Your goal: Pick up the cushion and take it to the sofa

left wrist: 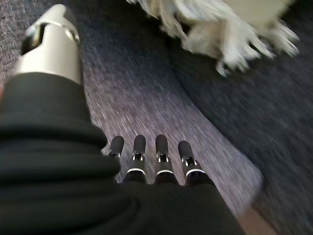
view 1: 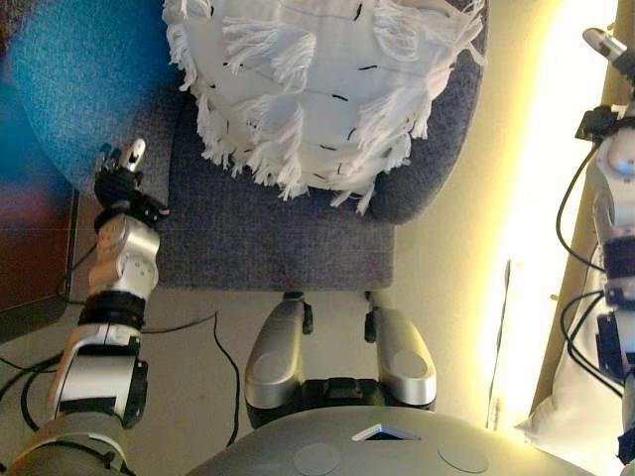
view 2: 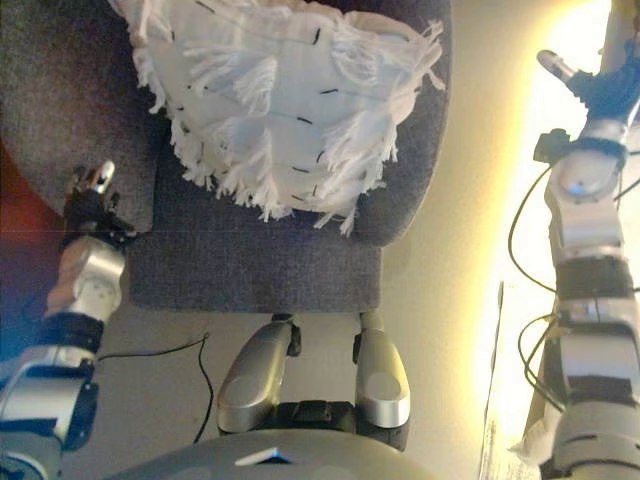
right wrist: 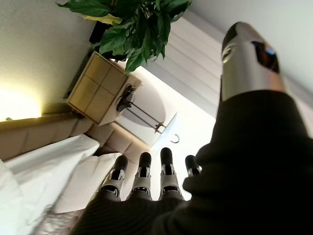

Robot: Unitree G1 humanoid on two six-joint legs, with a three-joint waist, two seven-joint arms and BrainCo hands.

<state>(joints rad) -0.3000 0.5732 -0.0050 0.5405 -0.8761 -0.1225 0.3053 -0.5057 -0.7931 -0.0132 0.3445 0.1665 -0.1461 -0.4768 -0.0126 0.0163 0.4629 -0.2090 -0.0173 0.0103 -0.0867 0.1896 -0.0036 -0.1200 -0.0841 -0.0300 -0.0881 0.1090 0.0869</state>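
A white fringed cushion (view 1: pixel 308 89) with small black marks lies on the seat of a dark grey armchair (view 1: pixel 268 238), leaning against its back. It also shows in the left wrist view (left wrist: pixel 230 29). My left hand (view 1: pixel 124 174) is open and empty by the front of the chair's left armrest, a short way left of the cushion and apart from it; its fingers (left wrist: pixel 161 156) point straight over the grey seat fabric. My right hand (view 2: pixel 590 85) is open and empty, raised far to the right of the chair, with its fingers (right wrist: pixel 146 178) straight in the air.
A beige sofa (right wrist: pixel 58 132) with white pillows (view 1: pixel 575 407) stands to the right of the chair, beside a bright lamp glow. A wooden side table (right wrist: pixel 98 88) and a green plant (right wrist: pixel 137 24) are behind it. Dark furniture (view 1: pixel 30 238) stands at the chair's left.
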